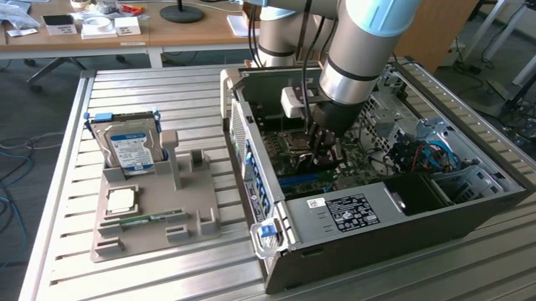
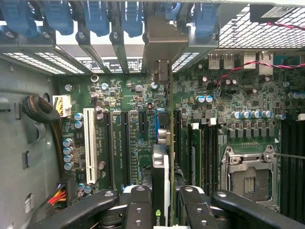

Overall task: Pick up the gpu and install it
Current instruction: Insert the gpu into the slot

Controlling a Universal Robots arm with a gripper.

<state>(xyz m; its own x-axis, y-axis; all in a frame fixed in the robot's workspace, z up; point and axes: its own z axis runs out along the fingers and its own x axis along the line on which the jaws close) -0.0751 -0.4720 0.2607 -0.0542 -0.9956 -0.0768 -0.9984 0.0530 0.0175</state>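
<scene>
In the exterior view, reaching down with the pincer (image 1: 322, 145) into the open computer case (image 1: 402, 213), hovering low over the motherboard (image 1: 285, 153) near the middle of the box; not managing to tell the grip from this side. Working on a ribbed metal tabletop (image 1: 59, 251), with the case lying on its side toward the exterior view's right and a grey holder tray (image 1: 194, 216) toward the exterior view's left. Noting on that tray a hard drive (image 1: 130, 149) standing upright, a square processor chip (image 1: 122, 199) lying flat and a green memory stick (image 1: 144, 219) just beside it. Glimpsing behind a workshop room with wooden desks (image 1: 167, 34) and loose cables (image 1: 12, 150) on the floor (image 1: 21, 94). In the wrist view, gripping the gpu (image 2: 161, 174) edge-on with the pincer (image 2: 164, 205) clamped onto it, black fingers (image 2: 138, 205) pressing its two faces. Holding the card upright over the board, in line with the blue slot (image 2: 161, 125) among the long black slots; being unable to say whether card and slot are touching. Judging the step as the install, counting the pickup as done and the seating as not yet shown. Calling, on that judgement, for the card's edge lying parallel to the slot, its bracket end meeting the bay under the blue latches (image 2: 95, 16), and a straight, even press; risking a bent connector with any tilt.
</scene>
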